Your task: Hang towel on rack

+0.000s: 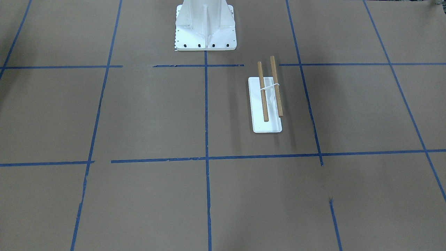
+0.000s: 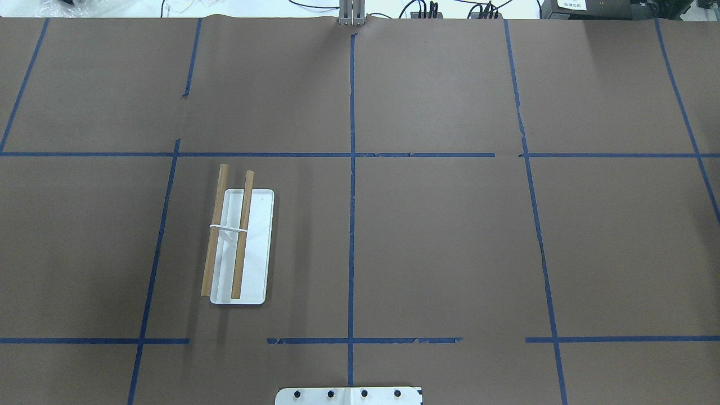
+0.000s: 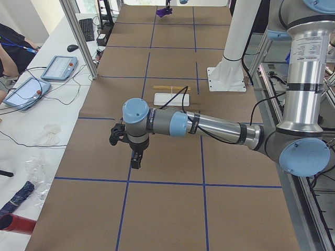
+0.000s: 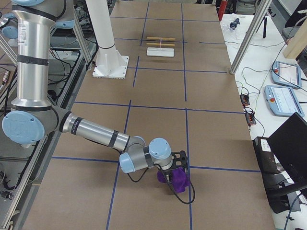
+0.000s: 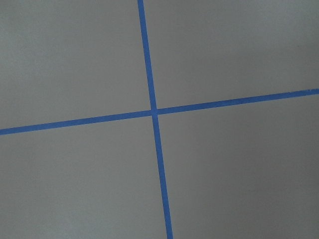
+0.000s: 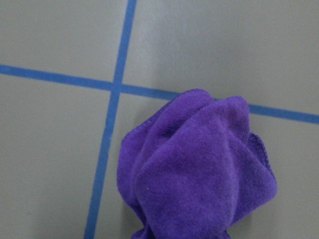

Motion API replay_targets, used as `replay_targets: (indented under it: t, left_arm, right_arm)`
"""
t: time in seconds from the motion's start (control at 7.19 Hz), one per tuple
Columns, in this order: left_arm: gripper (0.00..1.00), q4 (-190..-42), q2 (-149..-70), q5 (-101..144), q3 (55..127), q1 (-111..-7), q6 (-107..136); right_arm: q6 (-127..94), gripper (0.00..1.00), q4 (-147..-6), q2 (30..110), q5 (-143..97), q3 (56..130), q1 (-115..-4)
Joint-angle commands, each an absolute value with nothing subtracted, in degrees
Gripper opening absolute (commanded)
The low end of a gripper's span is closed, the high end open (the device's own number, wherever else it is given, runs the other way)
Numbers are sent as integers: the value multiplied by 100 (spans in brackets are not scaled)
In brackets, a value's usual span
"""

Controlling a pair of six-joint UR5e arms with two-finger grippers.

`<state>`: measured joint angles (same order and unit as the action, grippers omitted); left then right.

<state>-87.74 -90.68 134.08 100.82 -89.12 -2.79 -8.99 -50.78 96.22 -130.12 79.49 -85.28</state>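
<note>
The rack (image 1: 263, 97) has two wooden dowels over a white base and stands bare on the brown table; it also shows in the overhead view (image 2: 241, 253) and both side views (image 3: 171, 98) (image 4: 160, 51). The purple towel (image 4: 178, 180) is bunched up at the table's far right end, and fills the lower right wrist view (image 6: 199, 169). My right gripper (image 4: 170, 178) is right at the towel; I cannot tell if it is shut on it. My left gripper (image 3: 135, 161) points down above bare table, far from the rack; its state is unclear.
The large white bolted pedestal (image 1: 205, 28) stands at the robot's side of the table (image 2: 349, 395). Blue tape lines (image 5: 152, 110) grid the brown paper. Tablets (image 3: 58, 67) and cables lie on the operators' bench beyond the table edge.
</note>
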Motion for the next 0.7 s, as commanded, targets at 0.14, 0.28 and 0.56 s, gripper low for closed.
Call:
replay_targets:
  t: [0.14, 0.28, 0.56]
  left_arm:
    - [100, -10365, -9088, 13342, 9871, -8912, -281]
    - [100, -10893, -9105, 13342, 9801, -8895, -273]
    - [100, -11720, -9193, 13342, 9747, -8615, 530]
  right_arm:
    - [-1228, 0, -5089, 9029, -12753, 8867, -8256]
    - [-2083, 0, -5045, 8722, -12770, 9086, -7835]
    - [-3955, 0, -5036, 8186, -12692, 9657, -7061]
